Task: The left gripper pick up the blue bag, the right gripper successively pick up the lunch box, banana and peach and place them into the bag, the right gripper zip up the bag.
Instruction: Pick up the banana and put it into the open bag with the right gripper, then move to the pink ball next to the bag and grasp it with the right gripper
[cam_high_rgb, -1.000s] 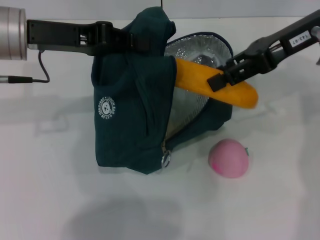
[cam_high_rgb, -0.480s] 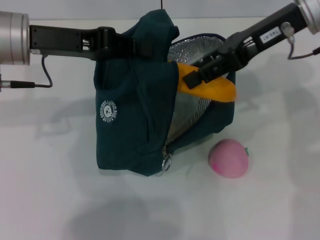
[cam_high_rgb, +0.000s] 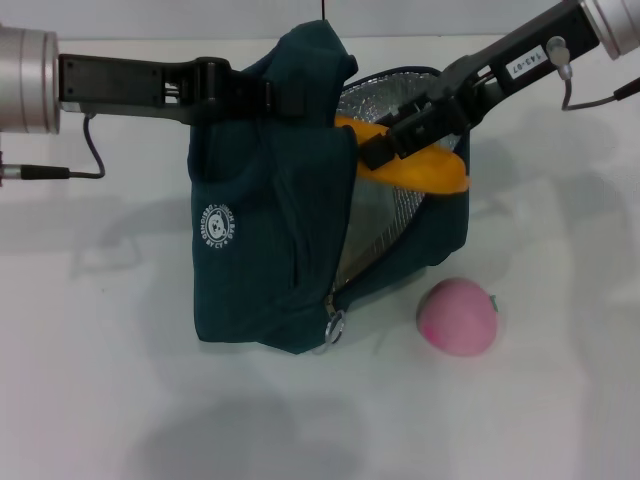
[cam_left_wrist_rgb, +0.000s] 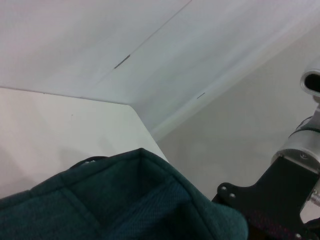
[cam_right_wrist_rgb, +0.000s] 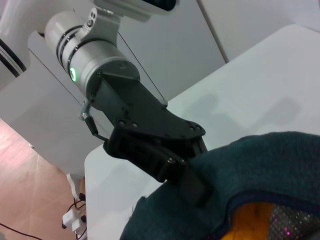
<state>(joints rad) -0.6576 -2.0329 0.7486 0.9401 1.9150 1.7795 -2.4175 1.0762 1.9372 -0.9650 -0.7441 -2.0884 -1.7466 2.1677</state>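
1. One peach (cam_high_rgb: 457, 317), pink and round, sits nearest on the white table (cam_high_rgb: 100, 400), just beside the lower right corner of the blue bag (cam_high_rgb: 265, 240) and apart from both arms.
2. Blue bag stands upright mid-table, white round logo (cam_high_rgb: 217, 226) facing the left side, metal ring zip pull (cam_high_rgb: 333, 325) hanging at its lower front edge; zip is undone and the silver foil lining (cam_high_rgb: 385, 215) shows in the open mouth.
3. Right gripper (cam_high_rgb: 385, 145) comes in from the upper right, fingers clamped on the banana (cam_high_rgb: 420, 165); the fruit lies across the open mouth over the foil, its left end tucked behind the teal fabric, its right end over the bag's right rim (not yet fully inside).
4. Left gripper (cam_high_rgb: 285, 95) reaches in from the left at the far top of the bag, fingers clenched on the fabric there, holding it up; the right wrist view shows the same claw (cam_right_wrist_rgb: 175, 165) gripping the teal cloth (cam_right_wrist_rgb: 260, 175), banana's orange (cam_right_wrist_rgb: 252, 220) just below.
5. Lunch box is the blue bag, seen in every view.
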